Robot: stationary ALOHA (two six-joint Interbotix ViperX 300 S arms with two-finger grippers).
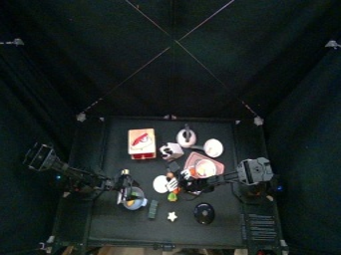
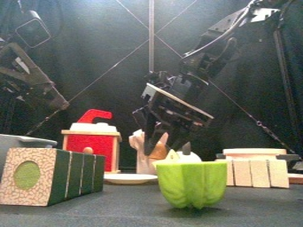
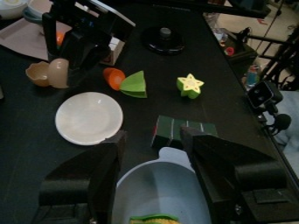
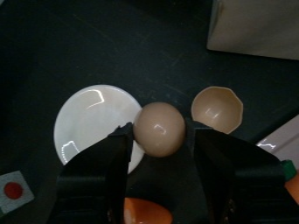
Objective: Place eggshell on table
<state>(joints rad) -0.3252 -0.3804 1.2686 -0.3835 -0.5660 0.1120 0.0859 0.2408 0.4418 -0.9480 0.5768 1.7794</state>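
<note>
My right gripper (image 4: 160, 133) is shut on a whole, beige eggshell (image 4: 159, 125), held low over the black table (image 4: 70, 44) at the rim of a white plate (image 4: 93, 122). I cannot tell whether the shell touches the table. A second, open eggshell half (image 4: 218, 108) lies just beside it. In the front view the right gripper (image 2: 164, 129) hangs at centre with the beige shells (image 2: 147, 149) under it. My left gripper (image 3: 158, 150) is open, its jaws wide over a grey bowl (image 3: 163, 188) at the table's left front (image 1: 134, 197).
A red box (image 1: 140, 141) stands at the back left. Also on the table are a green star fruit (image 3: 190, 84), a green wedge (image 3: 135, 83), an orange piece (image 3: 114, 78), a green patterned box (image 3: 184, 133) and a black round lid (image 1: 202, 211). Wooden blocks (image 2: 254, 168) lie on the right.
</note>
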